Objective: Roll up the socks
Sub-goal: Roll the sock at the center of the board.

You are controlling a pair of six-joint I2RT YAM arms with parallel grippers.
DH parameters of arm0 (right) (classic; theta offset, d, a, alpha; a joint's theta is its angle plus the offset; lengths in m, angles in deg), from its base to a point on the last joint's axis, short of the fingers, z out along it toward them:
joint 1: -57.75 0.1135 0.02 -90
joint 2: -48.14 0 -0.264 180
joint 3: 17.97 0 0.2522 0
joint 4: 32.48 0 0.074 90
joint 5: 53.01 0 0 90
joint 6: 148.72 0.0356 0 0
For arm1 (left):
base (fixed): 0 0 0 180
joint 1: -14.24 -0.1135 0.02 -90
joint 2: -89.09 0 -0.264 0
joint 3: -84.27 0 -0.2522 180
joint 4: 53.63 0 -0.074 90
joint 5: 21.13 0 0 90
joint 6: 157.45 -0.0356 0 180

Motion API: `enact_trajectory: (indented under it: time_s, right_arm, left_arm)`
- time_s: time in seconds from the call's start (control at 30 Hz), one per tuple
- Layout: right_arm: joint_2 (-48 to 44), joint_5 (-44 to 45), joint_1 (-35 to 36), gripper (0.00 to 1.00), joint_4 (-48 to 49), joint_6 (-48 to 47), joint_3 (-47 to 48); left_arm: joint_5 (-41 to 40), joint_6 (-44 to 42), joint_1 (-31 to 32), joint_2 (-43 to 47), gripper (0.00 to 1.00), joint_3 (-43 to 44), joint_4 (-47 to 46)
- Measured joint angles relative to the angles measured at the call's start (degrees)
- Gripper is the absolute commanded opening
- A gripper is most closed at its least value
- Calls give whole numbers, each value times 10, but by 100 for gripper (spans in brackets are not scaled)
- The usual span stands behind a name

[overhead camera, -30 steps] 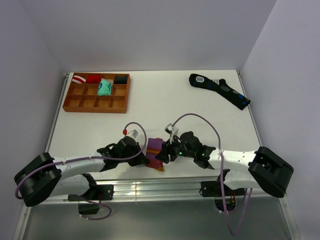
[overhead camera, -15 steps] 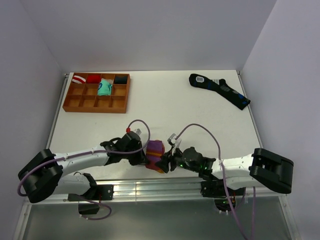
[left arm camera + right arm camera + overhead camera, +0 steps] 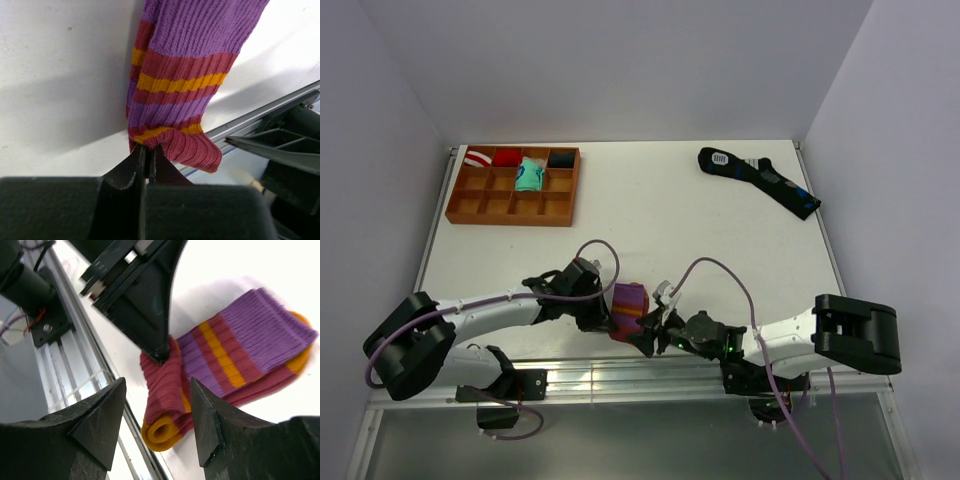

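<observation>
While the socks (image 3: 628, 306) are lying folded and partly rolled at the near edge of the table (image 3: 650, 215), the left tool (image 3: 148, 150) is pinching their maroon fold with its fingers pressed together. The right tool (image 3: 156, 387) is hovering just beside the rolled orange end, fingers apart.

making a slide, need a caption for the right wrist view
The left hand pinches the sock; the open right hand hovers by its rolled end.
</observation>
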Motion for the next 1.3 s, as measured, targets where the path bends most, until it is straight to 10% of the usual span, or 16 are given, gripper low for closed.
enact_trajectory:
  time_s: [0.87, 1.3]
  right_arm:
    - [182, 57, 60, 60, 118, -47, 19]
    - [216, 78, 59, 17, 155, -27, 17]
  left_arm:
    - [110, -31, -74, -51, 0, 36, 39]
    - [130, -27, -81, -54, 1, 37, 28]
